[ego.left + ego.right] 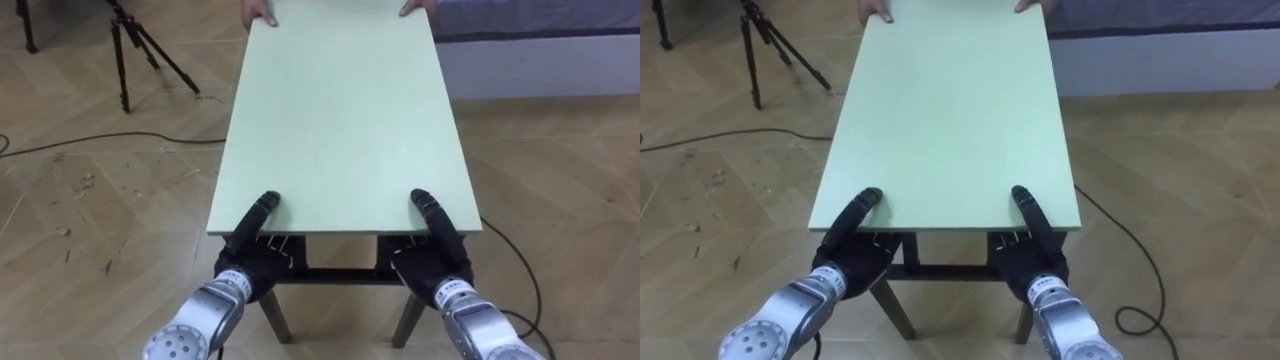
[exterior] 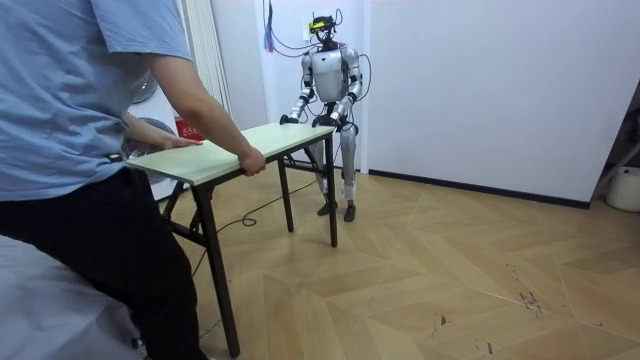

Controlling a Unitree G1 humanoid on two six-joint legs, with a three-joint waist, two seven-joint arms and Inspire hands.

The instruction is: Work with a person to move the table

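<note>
Parquet floor [image 1: 560, 150], one table [image 1: 340, 120], its near edge pinched between fingers of left hand [image 1: 252, 258] and right hand [image 1: 432, 262]

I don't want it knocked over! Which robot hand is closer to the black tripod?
Left. The left hand grips the near edge of the table on the side of the tripod; the right hand grips that edge farther away.

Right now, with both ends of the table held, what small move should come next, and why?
Probably raise the near end slightly. The left hand and right hand pinch the near edge of the table, thumbs on top; the person's hands grip the far edge; its legs seem to rest on the floor.
</note>
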